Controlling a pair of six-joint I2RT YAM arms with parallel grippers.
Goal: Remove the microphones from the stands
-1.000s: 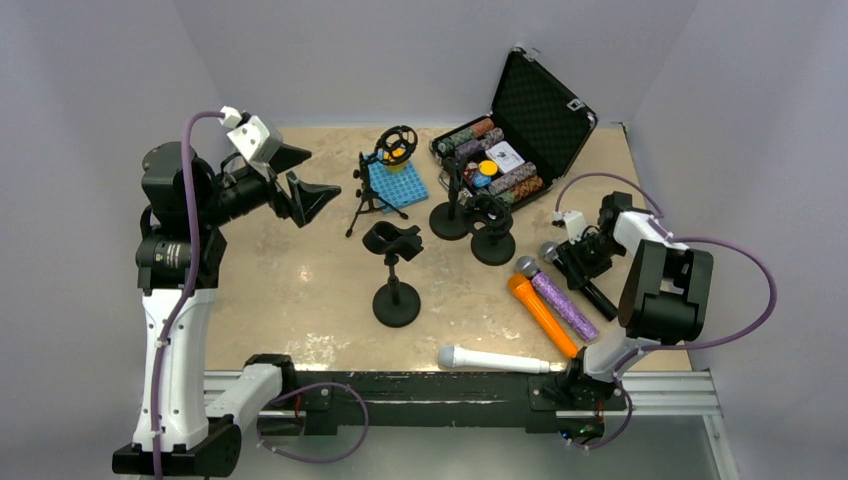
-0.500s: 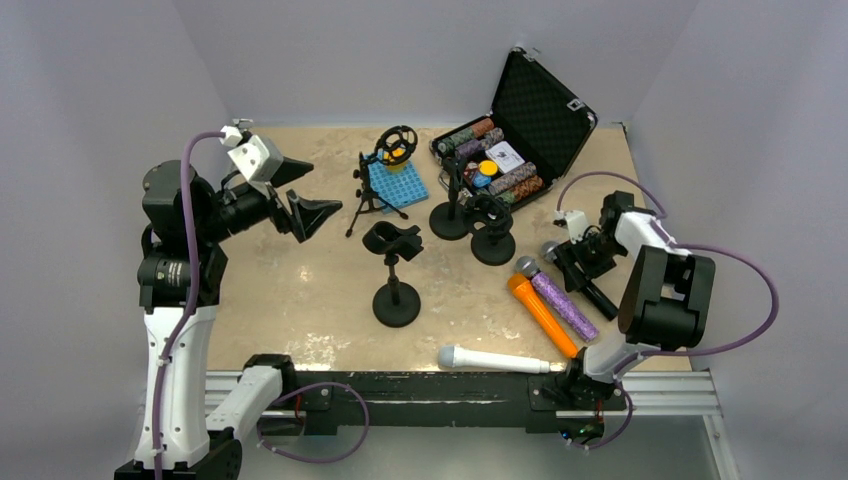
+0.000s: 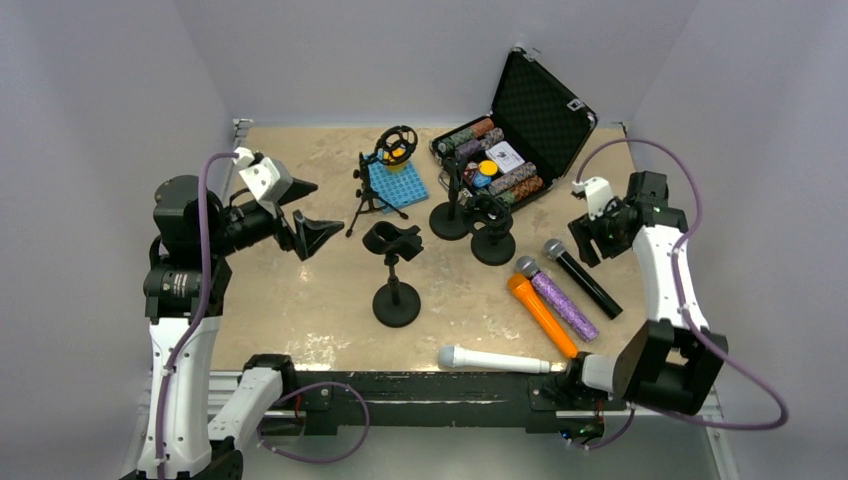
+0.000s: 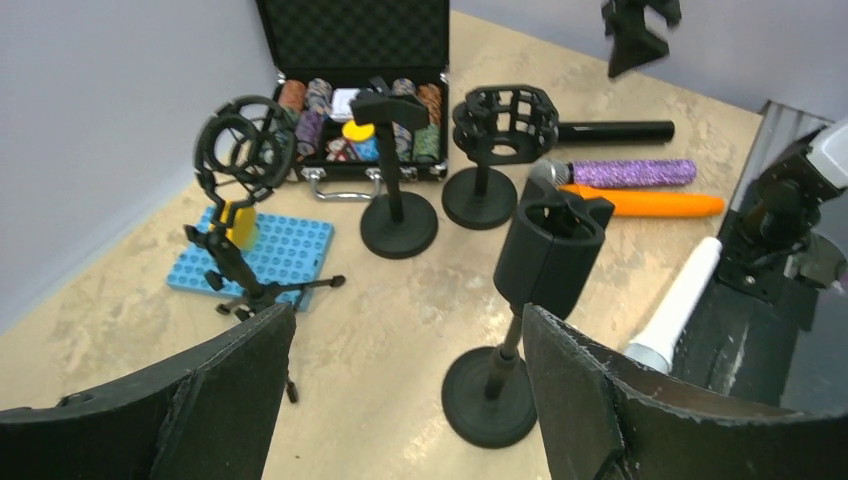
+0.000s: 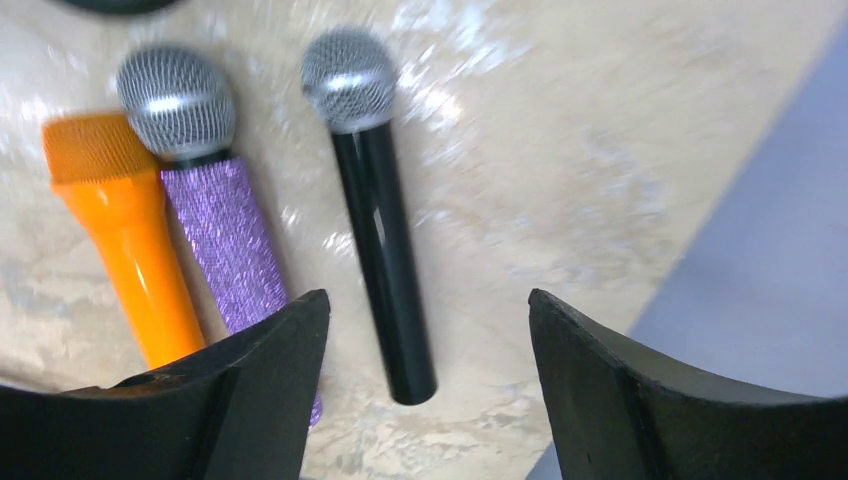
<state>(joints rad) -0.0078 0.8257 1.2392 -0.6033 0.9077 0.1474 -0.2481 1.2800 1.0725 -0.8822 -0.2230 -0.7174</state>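
Three microphones lie side by side on the table at the right: a black one [image 3: 582, 278], a purple glitter one [image 3: 556, 298] and an orange one [image 3: 541, 313]. A white microphone [image 3: 493, 359] lies by the front edge. My right gripper [image 3: 592, 238] is open and empty above the black microphone [image 5: 375, 200], clear of it. My left gripper [image 3: 325, 207] is open and empty, raised at the left, facing the near stand [image 3: 396, 270]. That stand's clip [image 4: 550, 255] holds nothing. The shock-mount stand [image 4: 503, 115] holds nothing either.
A third round-base stand [image 3: 450, 210] and a tripod stand [image 3: 380, 180] on a blue plate [image 3: 397, 183] stand toward the back. An open black case [image 3: 520, 130] of poker chips sits at the back right. Walls close in on left and right.
My right gripper has lifted and drawn back to the right from the black microphone, which now lies free on the table. My left gripper has moved a little toward the front and down.
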